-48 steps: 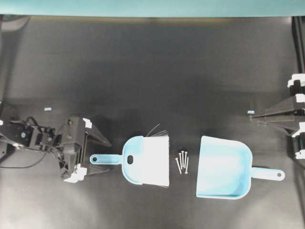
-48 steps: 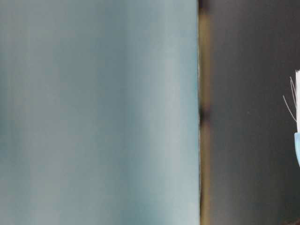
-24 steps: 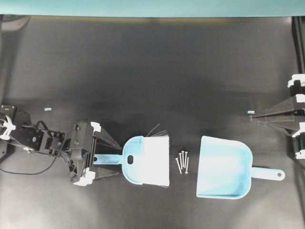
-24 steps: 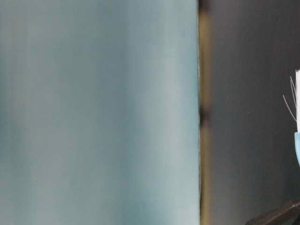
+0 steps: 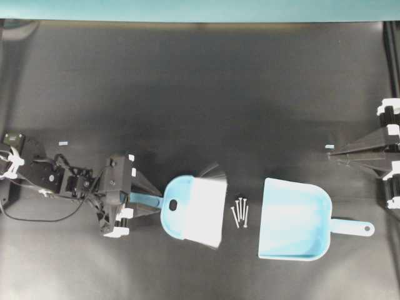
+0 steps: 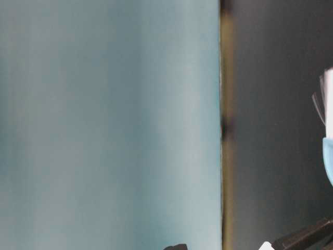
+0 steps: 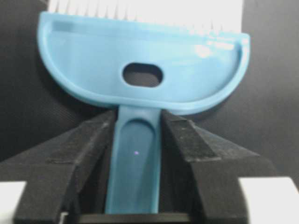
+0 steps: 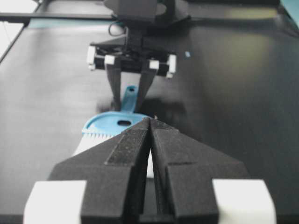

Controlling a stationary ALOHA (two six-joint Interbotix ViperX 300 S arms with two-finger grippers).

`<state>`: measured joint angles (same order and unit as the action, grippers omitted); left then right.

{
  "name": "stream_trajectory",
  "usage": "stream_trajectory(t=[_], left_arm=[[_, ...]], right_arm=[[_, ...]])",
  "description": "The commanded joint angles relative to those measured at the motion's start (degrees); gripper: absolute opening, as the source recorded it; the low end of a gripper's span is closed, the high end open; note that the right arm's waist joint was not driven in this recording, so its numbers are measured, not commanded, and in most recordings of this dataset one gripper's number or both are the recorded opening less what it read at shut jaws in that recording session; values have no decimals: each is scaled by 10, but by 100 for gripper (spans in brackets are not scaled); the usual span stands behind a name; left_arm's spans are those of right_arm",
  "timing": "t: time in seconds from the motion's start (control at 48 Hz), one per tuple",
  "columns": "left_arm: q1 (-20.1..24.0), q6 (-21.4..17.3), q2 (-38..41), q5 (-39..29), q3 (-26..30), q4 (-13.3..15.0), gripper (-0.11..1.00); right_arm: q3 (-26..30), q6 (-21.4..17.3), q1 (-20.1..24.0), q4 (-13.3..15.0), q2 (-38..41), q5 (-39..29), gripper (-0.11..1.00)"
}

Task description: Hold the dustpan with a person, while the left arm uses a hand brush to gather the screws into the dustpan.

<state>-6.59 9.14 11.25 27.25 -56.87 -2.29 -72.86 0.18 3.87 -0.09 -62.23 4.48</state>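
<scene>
The light blue hand brush [image 5: 194, 209] lies left of centre on the black table, its white bristles toward the screws. My left gripper [image 5: 145, 200] is shut on its slim handle [image 7: 134, 163], with a black finger pressed against each side. Several small silver screws [image 5: 239, 212] lie between the brush and the light blue dustpan [image 5: 294, 219], whose handle points right. My right gripper [image 5: 329, 150] rests at the far right with its fingers shut together and nothing between them, clear of the dustpan. No person is in view. The right wrist view shows the brush [image 8: 117, 123] and the left gripper [image 8: 128, 100] beyond it.
A teal wall band [image 5: 200, 9] runs along the far edge of the table. A small pale tag [image 5: 62, 143] lies at the left. The table-level view shows mostly the teal wall, with the brush's edge [image 6: 328, 156] at its right border.
My left gripper moved right along the brush handle and closed on it. The brush head has turned slightly and its bristles have shifted. The right arm, screws and dustpan have not moved.
</scene>
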Motion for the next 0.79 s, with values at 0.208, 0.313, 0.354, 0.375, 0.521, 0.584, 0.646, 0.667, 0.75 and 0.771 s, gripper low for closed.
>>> stream_trajectory(t=[0.208,0.313,0.354,0.375,0.521,0.584,0.646,0.667,0.75,0.771], left_arm=[[-11,-18,-18,-53,9,-4,31],[-11,-18,-41,-95,21,-4,31],[-11,-18,-53,-117,29,-4,31],[-11,-18,-57,-127,33,-4,31],[-11,-25,-90,-210,62,-4,31],[-9,-33,-104,-255,80,-4,31],[-4,-40,-114,-292,95,-4,31],[-2,-40,-118,-301,98,-4,31],[2,-44,-131,-337,114,-4,31],[3,-44,-134,-345,117,-4,31]], right_arm=[[-10,1,1,-1,-13,-13,1],[-23,4,1,-1,-27,-41,1],[-28,4,0,-1,-33,-56,1],[-31,4,0,0,-35,-66,1],[-36,-9,1,-3,-57,-143,1],[-45,-10,1,-3,-66,-165,1],[-55,1,1,-2,-76,-169,1],[-58,1,1,-2,-81,-167,1],[-72,3,1,-2,-97,-152,1],[-76,3,1,-1,-100,-149,1]])
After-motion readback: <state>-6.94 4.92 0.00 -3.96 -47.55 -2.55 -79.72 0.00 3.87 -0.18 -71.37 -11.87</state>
